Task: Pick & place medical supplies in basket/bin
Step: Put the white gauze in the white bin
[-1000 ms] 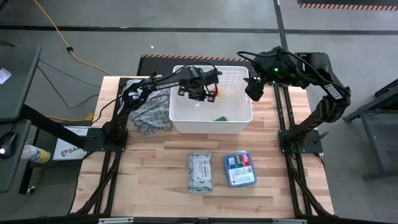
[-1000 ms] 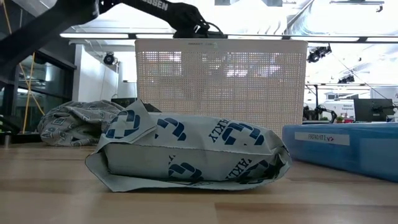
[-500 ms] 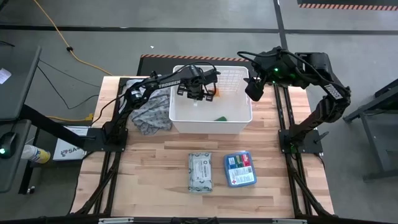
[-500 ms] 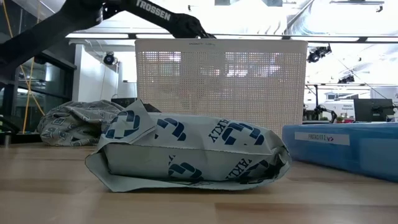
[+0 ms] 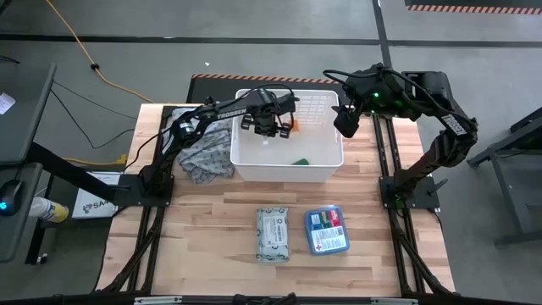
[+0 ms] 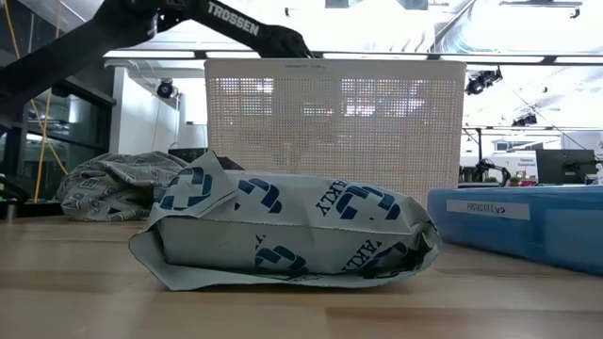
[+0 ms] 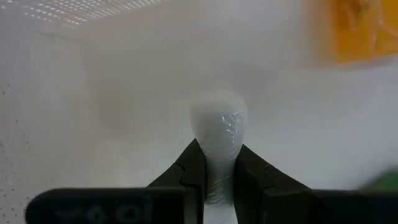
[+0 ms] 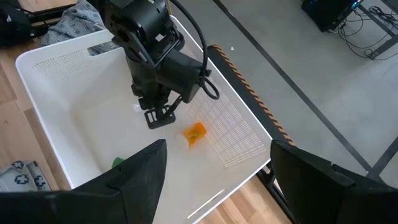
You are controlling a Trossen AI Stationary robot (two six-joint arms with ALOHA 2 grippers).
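Left hand: closed on the white tube, over the inside of the basket.
Tube axis: pointing forward, out from the fingers.
Right hand: wide, empty, beside the basket's right rim.
Change: the left hand moved a little down, then stayed.

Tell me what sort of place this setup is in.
Probably a robotics lab or workshop. The wooden table stands on a bare concrete floor with a yellow cable trailing across it, hazard-striped tape edges a black mat beyond the table, and exposed ceiling ducts show overhead.
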